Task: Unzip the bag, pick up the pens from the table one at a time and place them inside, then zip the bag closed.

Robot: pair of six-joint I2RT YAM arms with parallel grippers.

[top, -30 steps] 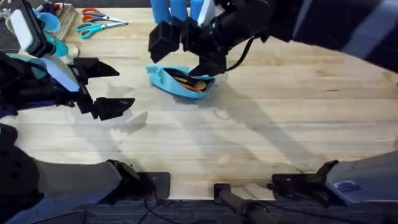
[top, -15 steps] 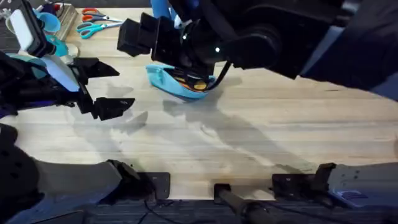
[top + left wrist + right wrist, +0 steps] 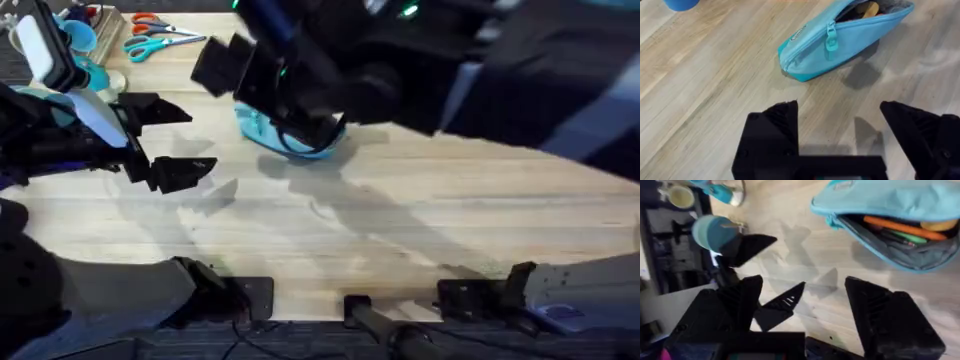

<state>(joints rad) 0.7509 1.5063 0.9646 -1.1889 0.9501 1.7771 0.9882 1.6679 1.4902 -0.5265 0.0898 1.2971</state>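
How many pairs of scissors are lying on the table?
2: an orange-handled pair and a light blue-handled pair just in front of it, both at the table's far left corner. Others may be hidden.

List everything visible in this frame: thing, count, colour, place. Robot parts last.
Bag: 1, light blue, open, far middle of the table.
Pen: 1 orange, inside the bag, beside a green item.
Scissors: 2, one orange-handled, one teal-handled, far left.
Cups: several, blue, far left corner and far edge behind the bag.
Table: 1, light wood.
Left gripper: black, open, left of the bag.
Right gripper: black, open, over the bag.
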